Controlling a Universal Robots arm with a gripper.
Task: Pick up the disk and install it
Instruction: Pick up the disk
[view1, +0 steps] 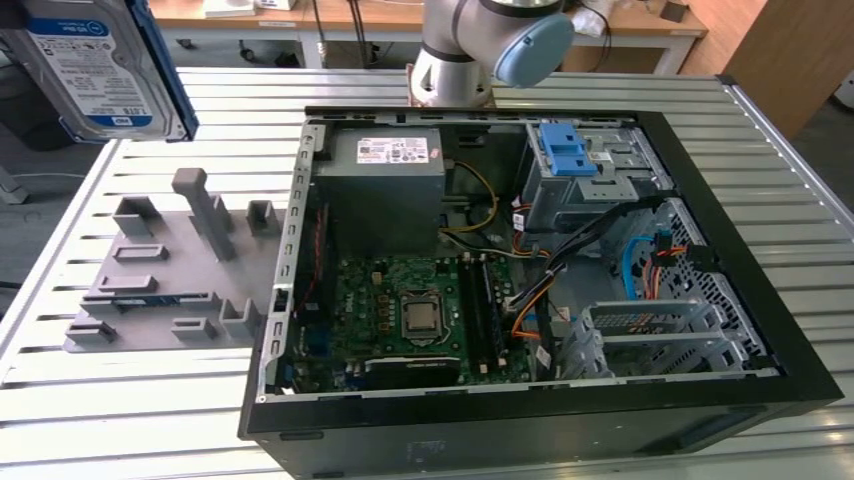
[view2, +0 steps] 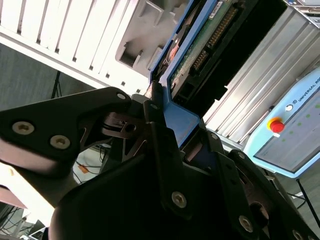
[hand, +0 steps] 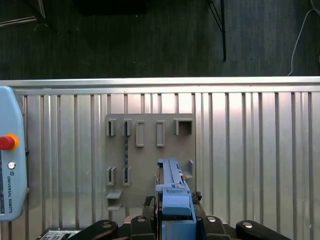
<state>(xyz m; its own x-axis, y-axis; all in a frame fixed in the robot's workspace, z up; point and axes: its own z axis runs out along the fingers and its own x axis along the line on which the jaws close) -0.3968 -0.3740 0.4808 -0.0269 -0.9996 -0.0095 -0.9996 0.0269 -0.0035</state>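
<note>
The disk (view1: 100, 65) hangs high in the air at the exterior view's left, over the slatted table's far corner, its white-and-blue label facing the camera and a blue carrier along its edge. In the second wrist view the gripper (view2: 161, 107) is shut on the disk's blue carrier (view2: 182, 122), and the green circuit-board underside of the disk (view2: 200, 50) shows beyond the black fingers (view2: 152, 125). The first wrist view sees the disk (hand: 172, 192) edge-on, held in the gripper (hand: 172, 222) above the grey fixture plate (hand: 150, 155).
An open black computer case (view1: 747, 330) lies on the slatted metal table (view1: 160, 420), with a grey power-supply box (view1: 387, 190), a drive cage with blue latches (view1: 567, 150), a motherboard (view1: 407, 315) and loose cables. The grey fixture plate (view1: 167, 270) sits beside it. The arm's base (view1: 461, 50) stands behind. A teach pendant (hand: 10, 175) lies on the table.
</note>
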